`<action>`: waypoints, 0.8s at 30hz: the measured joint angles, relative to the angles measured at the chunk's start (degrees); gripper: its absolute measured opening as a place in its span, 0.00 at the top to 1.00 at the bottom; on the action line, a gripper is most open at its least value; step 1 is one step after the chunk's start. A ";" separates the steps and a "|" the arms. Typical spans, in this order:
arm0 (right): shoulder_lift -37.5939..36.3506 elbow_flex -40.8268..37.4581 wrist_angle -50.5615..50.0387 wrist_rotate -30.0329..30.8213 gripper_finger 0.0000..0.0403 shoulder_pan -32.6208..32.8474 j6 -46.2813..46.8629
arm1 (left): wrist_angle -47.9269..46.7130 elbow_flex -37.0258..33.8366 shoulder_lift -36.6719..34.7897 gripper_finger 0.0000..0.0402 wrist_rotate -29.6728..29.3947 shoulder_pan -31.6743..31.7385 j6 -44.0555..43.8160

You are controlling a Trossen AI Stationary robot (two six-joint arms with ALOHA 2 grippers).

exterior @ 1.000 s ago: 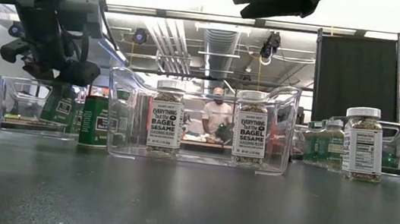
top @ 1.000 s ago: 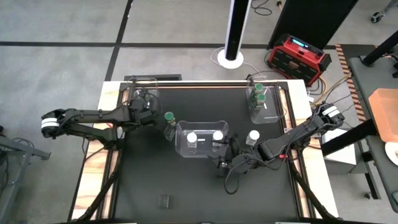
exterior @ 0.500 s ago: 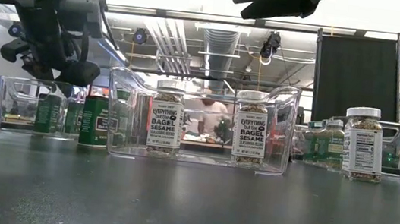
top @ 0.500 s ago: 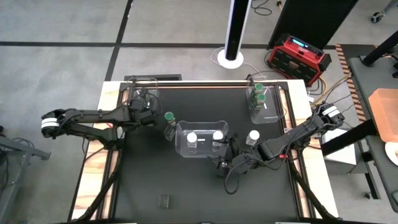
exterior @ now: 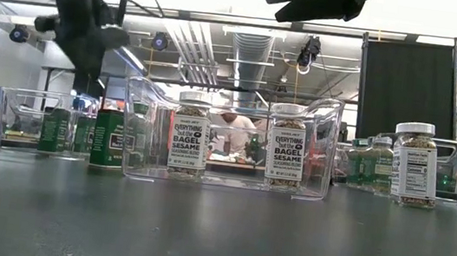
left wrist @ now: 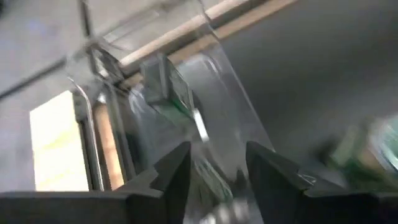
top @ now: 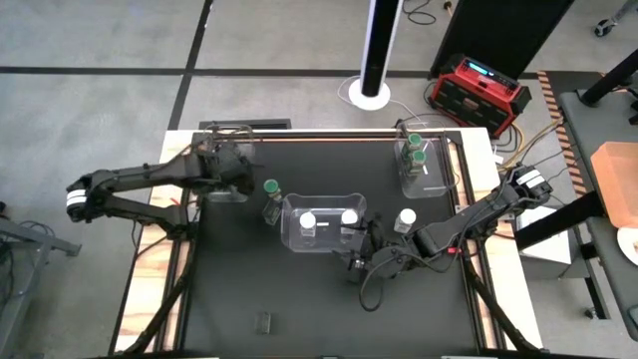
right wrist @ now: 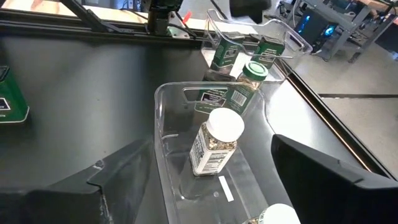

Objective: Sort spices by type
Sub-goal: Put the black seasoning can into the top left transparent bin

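High view: left hand (top: 231,170) open above far-left bin (top: 221,191).

Blurred green jar (left wrist: 367,149) (L wrist view)

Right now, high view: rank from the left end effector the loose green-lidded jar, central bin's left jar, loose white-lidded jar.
From left end effector:
1. Loose green-lidded jar, left of bin
2. Bin's left jar, inside
3. Loose white-lidded jar, right of bin

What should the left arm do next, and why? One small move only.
Probably swing the left gripper toward the green-lidded jar: its jaws are open and empty above the left bin, and that jar stands loose outside the middle bin.
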 joint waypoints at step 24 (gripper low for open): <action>0.00 -0.33 -0.27 -0.50 0.23 0.04 0.65 | -9.30 7.90 12.49 1.00 13.80 7.40 12.28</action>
